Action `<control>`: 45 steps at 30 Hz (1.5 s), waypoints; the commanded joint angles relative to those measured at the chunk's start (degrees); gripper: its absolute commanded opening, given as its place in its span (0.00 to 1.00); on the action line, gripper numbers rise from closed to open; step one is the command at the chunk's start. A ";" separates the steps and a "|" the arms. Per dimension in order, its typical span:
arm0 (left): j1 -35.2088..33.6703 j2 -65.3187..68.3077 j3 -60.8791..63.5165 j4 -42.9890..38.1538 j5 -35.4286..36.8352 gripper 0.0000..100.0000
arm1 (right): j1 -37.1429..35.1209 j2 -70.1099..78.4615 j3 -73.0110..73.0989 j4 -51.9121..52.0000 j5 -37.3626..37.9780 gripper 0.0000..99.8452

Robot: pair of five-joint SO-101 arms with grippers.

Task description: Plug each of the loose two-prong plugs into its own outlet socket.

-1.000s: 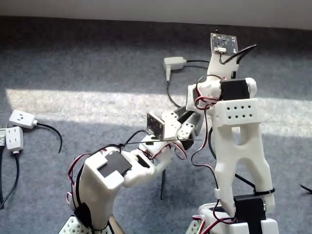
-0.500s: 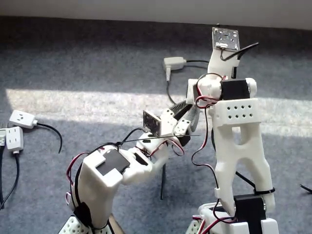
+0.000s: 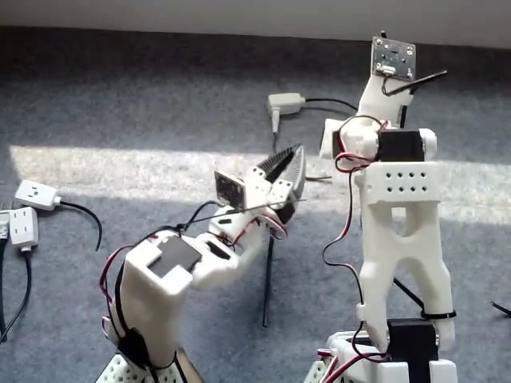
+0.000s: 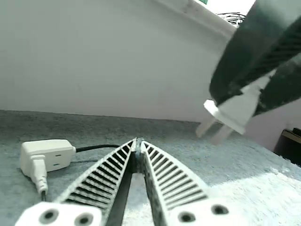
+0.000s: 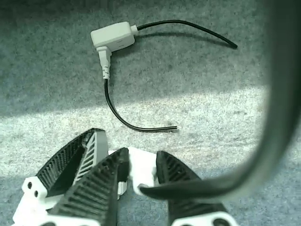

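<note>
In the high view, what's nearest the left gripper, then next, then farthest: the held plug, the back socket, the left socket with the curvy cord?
1. Held plug, in the right gripper, right beside the left gripper.
2. Back socket, farther back.
3. Curvy-cord socket, far at the left edge.

The far socket (image 3: 285,104) lies at the carpet's (image 3: 160,96) back, beyond the right gripper's (image 5: 142,157) plug (image 5: 141,176); two sockets (image 3: 22,227) lie together at the left edge.
</note>
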 commanded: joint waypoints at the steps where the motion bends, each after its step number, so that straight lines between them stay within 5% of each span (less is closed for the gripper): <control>1: -6.55 -0.66 -0.57 -1.85 0.18 0.01 | 0.84 -1.98 -2.24 -0.66 0.79 0.01; 12: -25.19 -1.10 3.74 -2.11 0.44 0.01 | -6.64 -1.36 -1.71 0.92 0.88 0.01; 34: -27.12 -1.19 9.36 -2.20 0.44 0.01 | -17.63 16.75 -1.89 0.92 4.92 0.01; 45: -26.24 -1.10 9.54 -2.20 0.26 0.01 | -18.07 21.76 -2.15 -1.36 13.36 0.01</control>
